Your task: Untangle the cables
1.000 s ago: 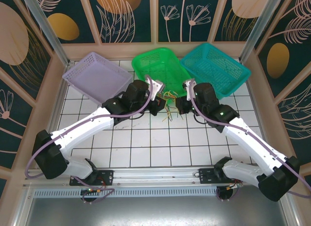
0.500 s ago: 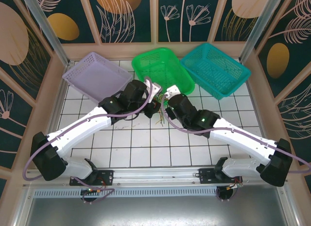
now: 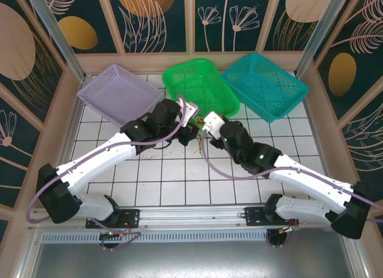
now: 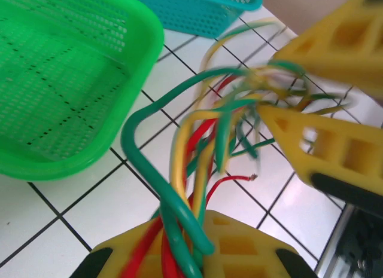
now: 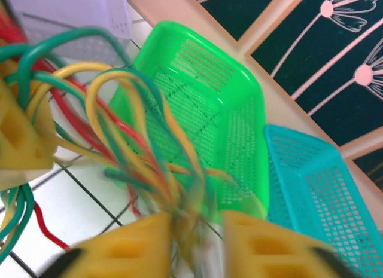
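The cables (image 4: 200, 131) are a tangle of red, green and yellow wires hanging well above the white tiles in front of the green basket. My left gripper (image 4: 185, 245) is shut on one end of the bundle, and the wires loop up from its yellow fingers. My right gripper (image 5: 197, 230) is open, its yellow fingers parted with the blurred strands of the cables (image 5: 128, 131) running through the gap. In the top view the left gripper (image 3: 190, 132) and the right gripper (image 3: 204, 133) nearly meet, and loose ends of the cables (image 3: 198, 146) dangle below them.
A green basket (image 3: 229, 102) stands just behind the grippers. A teal basket (image 3: 299, 86) is to its right and a lilac basket (image 3: 102, 86) to its left. Wooden walls ring the tiled floor. Open tiles lie nearer the arm bases.
The right arm has turned its gripper beside the left gripper, and its jaws have parted around the strands. The left gripper keeps its hold and has barely moved.
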### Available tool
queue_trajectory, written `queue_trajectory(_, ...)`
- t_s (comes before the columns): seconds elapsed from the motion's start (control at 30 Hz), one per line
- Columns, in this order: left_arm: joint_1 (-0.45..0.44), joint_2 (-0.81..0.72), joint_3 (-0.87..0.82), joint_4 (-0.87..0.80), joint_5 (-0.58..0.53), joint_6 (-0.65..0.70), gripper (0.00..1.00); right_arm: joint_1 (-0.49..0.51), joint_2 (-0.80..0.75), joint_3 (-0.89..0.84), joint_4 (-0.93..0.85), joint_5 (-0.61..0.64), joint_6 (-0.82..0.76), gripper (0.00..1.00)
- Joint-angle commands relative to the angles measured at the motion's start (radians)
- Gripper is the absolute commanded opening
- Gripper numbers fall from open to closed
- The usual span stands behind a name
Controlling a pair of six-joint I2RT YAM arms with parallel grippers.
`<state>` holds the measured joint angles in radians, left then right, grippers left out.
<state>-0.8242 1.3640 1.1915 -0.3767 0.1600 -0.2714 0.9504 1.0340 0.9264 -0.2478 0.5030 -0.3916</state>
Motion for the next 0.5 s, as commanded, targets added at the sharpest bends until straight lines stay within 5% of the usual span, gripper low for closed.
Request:
queue_trajectory(0.0,0.011,-0.056,-0.079,0.099,-0.076,-0.147,0.0,-0.086,-0.084,0.103,-0.11,-0.273,0.395,0.51)
queue_trajectory(0.1,0.011,-0.082,-0.142,0.226,-0.056,-0.216,0.0,-0.116,-0.119,0.1,-0.145,-0.408,0.67,0.62)
queue_trajectory(0.27,0.008,-0.092,-0.174,0.307,-0.031,-0.226,0.0,-0.184,-0.185,0.1,-0.24,-0.369,1.346,0.8)
queue_trajectory(0.47,-0.009,-0.103,-0.19,0.349,-0.039,-0.197,0.0,-0.21,-0.184,-0.198,0.191,-0.684,2.211,0.79)
